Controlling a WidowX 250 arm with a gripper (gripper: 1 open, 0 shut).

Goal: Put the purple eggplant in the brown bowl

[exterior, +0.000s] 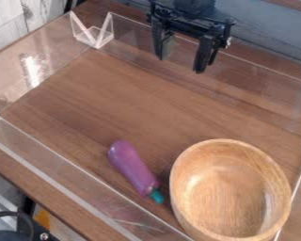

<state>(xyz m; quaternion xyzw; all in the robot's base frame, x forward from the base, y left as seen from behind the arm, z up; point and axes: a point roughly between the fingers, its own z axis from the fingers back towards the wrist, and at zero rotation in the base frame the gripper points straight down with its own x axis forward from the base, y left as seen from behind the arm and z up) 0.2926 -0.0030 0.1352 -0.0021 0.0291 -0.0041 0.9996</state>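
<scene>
Okay, eggplant [133,167] beside bowl [181,195], my gripper [183,55] hanging well apart, fingers spread, presumably ready to fetch it.

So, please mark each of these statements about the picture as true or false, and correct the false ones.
1. The purple eggplant lies inside the brown bowl. False: it lies beside the bowl, outside it.
2. The stem tip of the eggplant is teal-green. True.
3. The end effector is holding the eggplant. False: it is open, away from the eggplant, near the far side of the table.
4. The bowl stands upright, with its opening facing up. True.
5. The bowl is smaller than the eggplant. False: the bowl is much wider.
6. The inside of the bowl is visible, and nothing lies in it. True.
</scene>
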